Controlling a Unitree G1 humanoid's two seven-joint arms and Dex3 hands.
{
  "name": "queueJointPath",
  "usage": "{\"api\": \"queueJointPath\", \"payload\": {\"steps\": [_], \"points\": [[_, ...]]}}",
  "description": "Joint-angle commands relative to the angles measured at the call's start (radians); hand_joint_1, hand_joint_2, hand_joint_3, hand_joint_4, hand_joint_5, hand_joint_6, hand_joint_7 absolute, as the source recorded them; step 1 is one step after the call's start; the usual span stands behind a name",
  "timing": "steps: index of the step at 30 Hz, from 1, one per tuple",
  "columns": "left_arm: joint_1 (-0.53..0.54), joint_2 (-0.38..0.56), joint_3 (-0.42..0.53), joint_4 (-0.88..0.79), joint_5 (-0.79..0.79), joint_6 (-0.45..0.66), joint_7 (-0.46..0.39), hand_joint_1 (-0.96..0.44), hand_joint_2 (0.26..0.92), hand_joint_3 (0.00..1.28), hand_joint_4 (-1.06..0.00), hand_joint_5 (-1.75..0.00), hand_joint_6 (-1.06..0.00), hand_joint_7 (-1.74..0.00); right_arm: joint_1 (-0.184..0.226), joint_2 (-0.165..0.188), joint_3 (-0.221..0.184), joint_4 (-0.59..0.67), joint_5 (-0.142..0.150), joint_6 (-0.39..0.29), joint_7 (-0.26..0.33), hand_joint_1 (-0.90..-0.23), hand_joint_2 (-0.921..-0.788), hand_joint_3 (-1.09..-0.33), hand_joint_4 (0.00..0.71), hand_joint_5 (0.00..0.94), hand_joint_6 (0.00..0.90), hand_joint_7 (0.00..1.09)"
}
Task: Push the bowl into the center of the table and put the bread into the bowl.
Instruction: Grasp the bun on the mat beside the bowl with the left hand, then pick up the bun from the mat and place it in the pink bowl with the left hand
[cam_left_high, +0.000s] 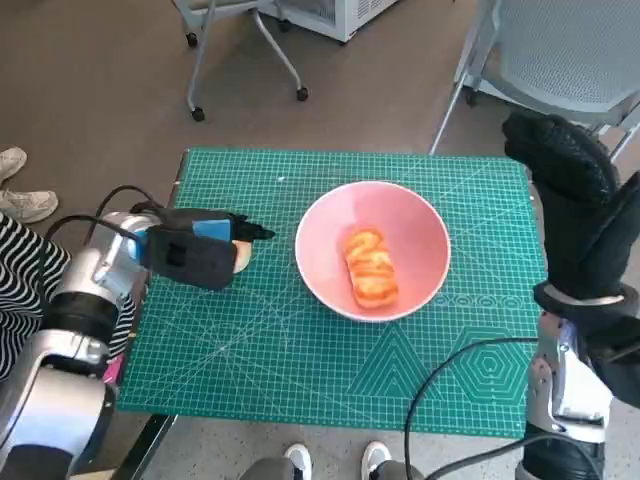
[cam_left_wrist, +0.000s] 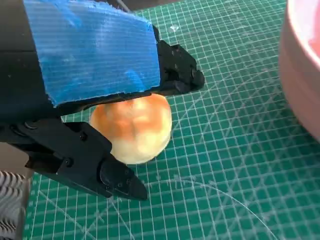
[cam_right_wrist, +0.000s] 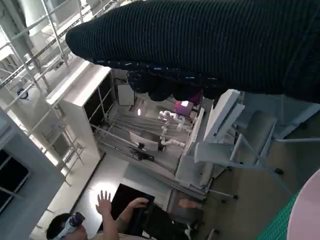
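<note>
The pink bowl (cam_left_high: 420, 215) stands near the middle of the green mat (cam_left_high: 300, 350), and a twisted orange bread (cam_left_high: 371, 268) lies inside it. To its left a round, pale-brown bread roll (cam_left_high: 243, 257) sits on the mat. My left hand (cam_left_high: 195, 250) holds this roll (cam_left_wrist: 132, 127), with black fingers (cam_left_wrist: 175, 75) over its far side and another finger pressed against its near side. The bowl's wall (cam_left_wrist: 302, 75) shows close beside the roll. My gloved right hand (cam_left_high: 565, 190) is raised above the table's right edge, away from the bowl, and holds nothing. The bowl's rim (cam_right_wrist: 309, 210) shows below the glove (cam_right_wrist: 200, 45).
A grey chair (cam_left_high: 570, 50) stands behind the table's right corner, and a wheeled chair base (cam_left_high: 245, 50) behind the left. A person in striped cloth (cam_left_high: 20, 270) sits at the left, with shoes (cam_left_high: 20, 195) on the floor. A black cable (cam_left_high: 450, 390) crosses the mat's front right.
</note>
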Motion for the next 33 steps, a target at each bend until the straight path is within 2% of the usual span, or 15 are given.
{"api": "queueJointPath", "payload": {"steps": [1, 3, 5, 6, 7, 8, 10, 13, 17, 24, 32, 33], "points": [[-0.007, -0.006, -0.037, 0.049, 0.059, -0.022, 0.105, 0.02, 0.861, 0.04, -0.48, -0.03, -0.56, -0.04, 0.028, -0.003, -0.005, -0.004, 0.007, 0.019, -0.006, -0.682, -0.921, -0.714, 0.169, 0.000, 0.032, 0.56], [-0.007, -0.004, -0.053, 0.067, 0.085, -0.039, 0.163, 0.04, 0.895, 0.04, -0.66, -0.08, -0.67, -0.08, 0.030, -0.001, -0.005, -0.007, 0.006, 0.021, -0.008, -0.683, -0.921, -0.714, 0.170, 0.000, 0.033, 0.56], [-0.007, 0.001, -0.070, 0.082, 0.110, -0.057, 0.220, 0.05, 0.908, 0.06, -0.77, -0.11, -0.74, -0.10, 0.032, 0.000, -0.004, -0.011, 0.005, 0.022, -0.009, -0.683, -0.921, -0.713, 0.170, 0.001, 0.033, 0.56], [-0.008, 0.003, -0.077, 0.090, 0.121, -0.065, 0.244, 0.04, 0.910, 0.06, -0.77, -0.30, -0.70, -0.32, 0.033, 0.000, -0.003, -0.014, 0.004, 0.023, -0.010, -0.683, -0.921, -0.713, 0.170, 0.001, 0.033, 0.56], [-0.010, 0.009, -0.084, 0.097, 0.133, -0.077, 0.274, 0.02, 0.914, 0.09, -0.74, -0.62, -0.62, -0.68, 0.034, 0.001, -0.003, -0.017, 0.004, 0.025, -0.011, -0.683, -0.921, -0.713, 0.170, 0.000, 0.033, 0.56], [-0.012, 0.013, -0.088, 0.102, 0.141, -0.087, 0.296, 0.02, 0.916, 0.09, -0.74, -0.81, -0.60, -0.87, 0.035, 0.001, -0.003, -0.020, 0.004, 0.026, -0.012, -0.682, -0.921, -0.714, 0.169, 0.000, 0.033, 0.56], [-0.020, 0.025, -0.089, 0.107, 0.146, -0.112, 0.326, 0.01, 0.918, 0.08, -0.74, -0.97, -0.59, -1.02, 0.036, 0.000, -0.003, -0.022, 0.005, 0.027, -0.012, -0.682, -0.921, -0.715, 0.169, 0.000, 0.032, 0.56], [-0.035, 0.049, -0.069, 0.090, 0.122, -0.165, 0.330, 0.00, 0.919, 0.06, -0.74, -1.08, -0.61, -1.10, 0.037, 0.000, -0.004, -0.022, 0.006, 0.027, -0.012, -0.682, -0.921, -0.715, 0.169, 0.000, 0.031, 0.56], [-0.045, 0.076, -0.012, 0.035, 0.052, -0.220, 0.287, 0.00, 0.919, 0.06, -0.73, -1.12, -0.62, -1.14, 0.036, 0.000, -0.005, -0.021, 0.006, 0.027, -0.012, -0.682, -0.921, -0.715, 0.169, 0.000, 0.030, 0.56], [-0.028, 0.111, 0.111, -0.157, -0.099, -0.249, 0.196, 0.00, 0.914, 0.02, -0.78, -1.03, -0.67, -1.15, 0.031, -0.001, -0.005, -0.017, 0.007, 0.029, -0.013, -0.682, -0.921, -0.715, 0.169, 0.000, 0.029, 0.56], [0.030, 0.099, 0.271, -0.493, -0.355, -0.137, 0.084, 0.00, 0.911, 0.01, -0.79, -1.03, -0.70, -1.11, 0.021, 0.002, 0.000, -0.012, 0.005, 0.034, -0.016, -0.680, -0.921, -0.716, 0.168, 0.000, 0.030, 0.56], [0.036, 0.090, 0.286, -0.533, -0.378, -0.121, 0.084, 0.00, 0.914, 0.05, -0.73, -1.08, -0.65, -1.18, 0.020, 0.003, 0.001, -0.013, 0.004, 0.034, -0.017, -0.683, -0.921, -0.716, 0.168, 0.000, 0.031, 0.56]]}}
